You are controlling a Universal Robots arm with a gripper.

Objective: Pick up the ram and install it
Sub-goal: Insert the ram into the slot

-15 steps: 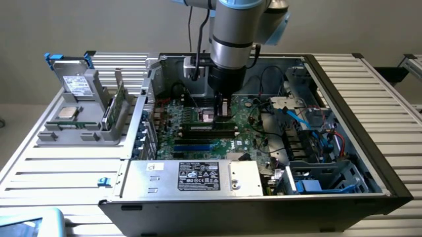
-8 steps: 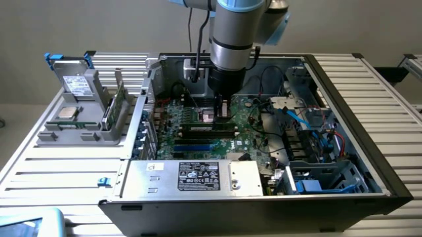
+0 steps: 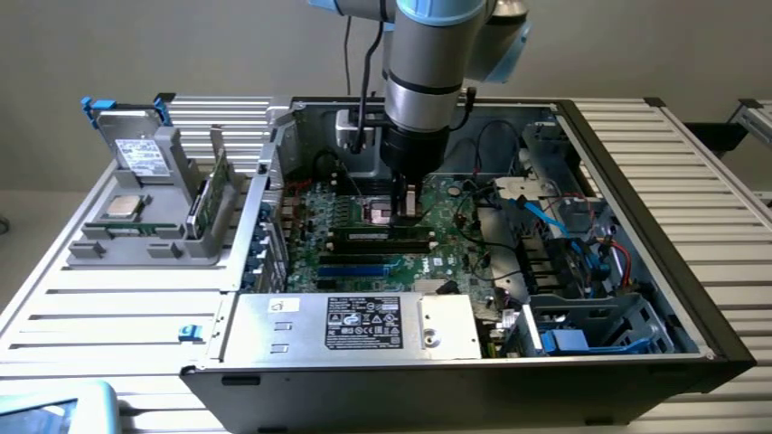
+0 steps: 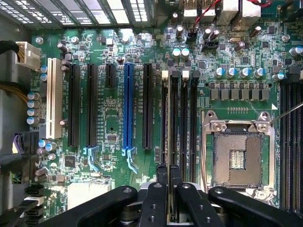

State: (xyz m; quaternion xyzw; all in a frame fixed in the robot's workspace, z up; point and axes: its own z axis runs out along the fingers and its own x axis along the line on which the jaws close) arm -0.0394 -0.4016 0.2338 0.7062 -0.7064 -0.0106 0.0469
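Observation:
The ram (image 4: 165, 118) shows edge-on as a thin pale strip in the memory slot nearest the blue slot, beside the open processor socket (image 4: 236, 158). My gripper (image 4: 169, 166) is right over its near end. The two black fingers (image 4: 161, 189) stand almost together, with the stick's thin edge between them. In the exterior view the gripper (image 3: 404, 212) reaches down into the open case to the green motherboard (image 3: 362, 262), with the stick (image 3: 380, 237) lying along its slot just below the fingers.
A grey holder (image 3: 145, 244) at the exterior view's left carries a drive with blue clips (image 3: 127, 136), a square silver chip (image 3: 125, 206) and another green board (image 3: 215, 199) on edge. A power supply (image 3: 350, 325), cables (image 3: 549, 217) and drive cages (image 3: 603, 325) crowd the case.

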